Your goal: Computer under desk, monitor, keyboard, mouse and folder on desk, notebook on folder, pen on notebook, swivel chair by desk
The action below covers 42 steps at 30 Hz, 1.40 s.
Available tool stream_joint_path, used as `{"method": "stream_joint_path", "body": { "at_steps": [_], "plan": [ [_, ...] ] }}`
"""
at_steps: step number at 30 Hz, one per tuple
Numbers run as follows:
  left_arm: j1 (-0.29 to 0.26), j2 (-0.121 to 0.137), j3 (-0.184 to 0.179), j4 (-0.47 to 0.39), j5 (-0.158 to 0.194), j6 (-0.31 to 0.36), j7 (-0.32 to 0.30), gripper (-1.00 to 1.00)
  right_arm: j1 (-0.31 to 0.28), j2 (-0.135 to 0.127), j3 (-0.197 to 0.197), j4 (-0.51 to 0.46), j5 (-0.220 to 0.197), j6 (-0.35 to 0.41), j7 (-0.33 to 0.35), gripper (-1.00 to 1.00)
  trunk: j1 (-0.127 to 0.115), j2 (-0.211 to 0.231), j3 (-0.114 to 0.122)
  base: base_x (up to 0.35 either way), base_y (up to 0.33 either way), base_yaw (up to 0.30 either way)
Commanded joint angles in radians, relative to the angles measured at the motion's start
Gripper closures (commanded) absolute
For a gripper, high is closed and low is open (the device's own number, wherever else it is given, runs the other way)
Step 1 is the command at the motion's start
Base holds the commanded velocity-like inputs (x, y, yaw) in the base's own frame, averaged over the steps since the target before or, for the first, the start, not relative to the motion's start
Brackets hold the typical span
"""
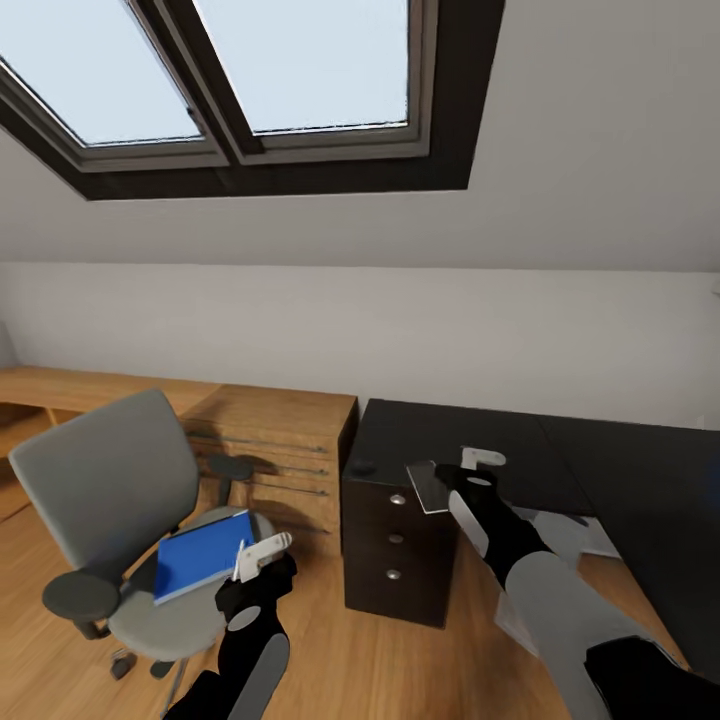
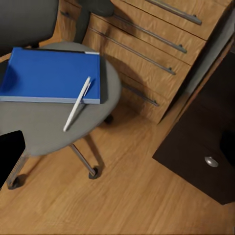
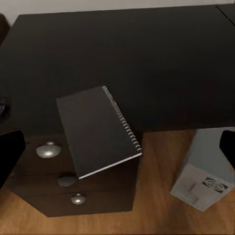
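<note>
The thin grey spiral-bound notebook (image 3: 100,131), mid-frame in your right gripper (image 1: 450,483) over the black desk's (image 3: 147,58) drawer edge, looks light, stiff and slippery, so pinch its unbound edge firmly; your left gripper is open and empty.

L tool (image 1: 262,556) raised; R tool (image 1: 478,470) prob. clamped.

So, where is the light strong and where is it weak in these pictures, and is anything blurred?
Head view: the skylight is brightest, nearly washed out; the black desk shows little detail. Left wrist view: even light, soft shadows under the swivel chair, the blue folder sharp. Right wrist view: dim, the grey notebook barely stands out from the desk; edges slightly soft.
</note>
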Motion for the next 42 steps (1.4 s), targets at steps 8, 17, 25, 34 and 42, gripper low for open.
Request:
{"method": "stream_joint_path", "body": {
  "at_steps": [8, 17, 25, 34, 42],
  "plan": [
    [-0.001, 0.000, -0.001, -0.001, 0.004, 0.004, 0.007, -1.00, 0.001, 0.008, 0.008, -0.002, -0.005, 0.005, -0.006, -1.00, 0.001, -0.001, -0.004, 0.317, -0.003, 0.124],
    [-0.001, -0.004, -0.055, 0.003, 0.007, 0.013, 0.010, -1.00, 0.001, 0.013, 0.007, -0.002, -0.003, 0.003, -0.011, -1.00, 0.001, -0.001, -0.004, 0.271, -0.109, 0.068],
    [-0.001, -0.001, -0.103, 0.046, 0.008, 0.014, 0.011, -1.00, 0.001, 0.013, 0.006, 0.000, -0.003, 0.004, -0.011, -1.00, 0.001, -0.001, -0.005, 0.267, -0.149, 0.265],
    [-0.001, -0.001, -0.104, 0.050, 0.008, 0.013, 0.011, -1.00, 0.001, 0.013, 0.007, 0.003, -0.003, 0.004, -0.010, -1.00, 0.001, -0.001, -0.010, 0.063, -0.039, 0.249],
    [0.001, 0.000, -0.107, -0.020, 0.006, 0.005, 0.034, -1.00, 0.001, 0.014, 0.011, 0.005, -0.003, 0.004, -0.009, -1.00, 0.001, -0.001, -0.019, 0.002, -0.001, 0.189]
  ]
}}
